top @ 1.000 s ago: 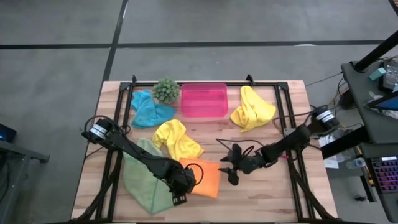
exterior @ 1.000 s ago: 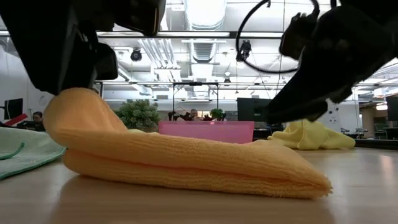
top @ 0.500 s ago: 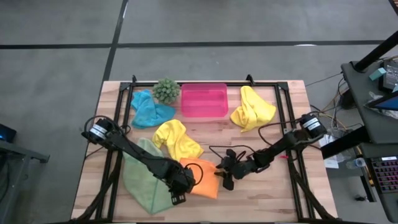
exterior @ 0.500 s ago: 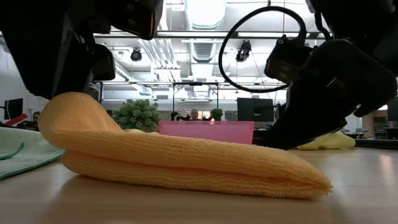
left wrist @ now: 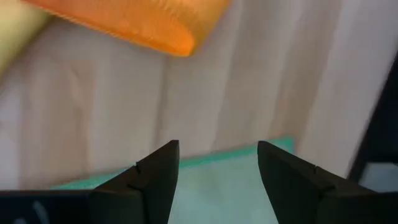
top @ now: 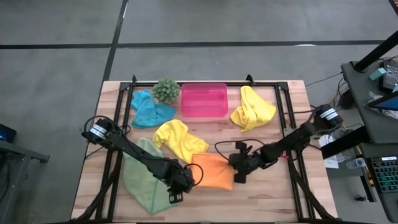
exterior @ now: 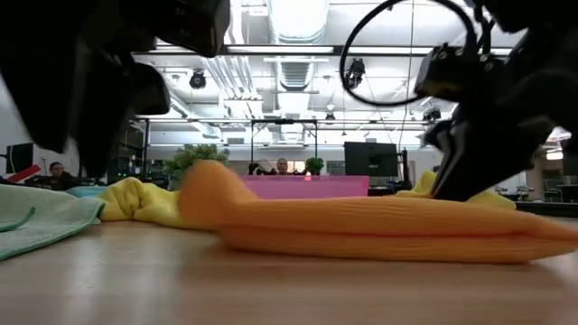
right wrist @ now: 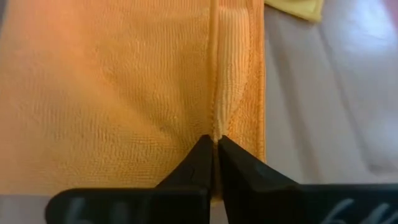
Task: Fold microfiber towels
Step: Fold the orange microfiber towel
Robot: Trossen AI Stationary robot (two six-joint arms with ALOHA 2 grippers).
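The orange towel (top: 212, 172) was found lying folded on the front middle of the table (top: 273, 199), just right of the light green towel (top: 144, 177) and in front of the nearer yellow towel (top: 177, 138); compared with a second earlier, it had been shifted to the right, clear of the left arm. Its right edge was pinched by the right gripper (top: 236, 174), whose fingers (right wrist: 202, 163) were pressed together on a ridge of the cloth, where a second before they had been spread apart and held off the towel. The left gripper (top: 176, 194) was kept spread, as before, at the edge of the light green towel, with nothing between its fingers (left wrist: 155, 177). The second yellow towel (top: 252, 109), the teal blue towel (top: 148, 109), the pink tray (top: 204, 100) and the small green plant (top: 166, 91) were left unmoved along the back of the table.
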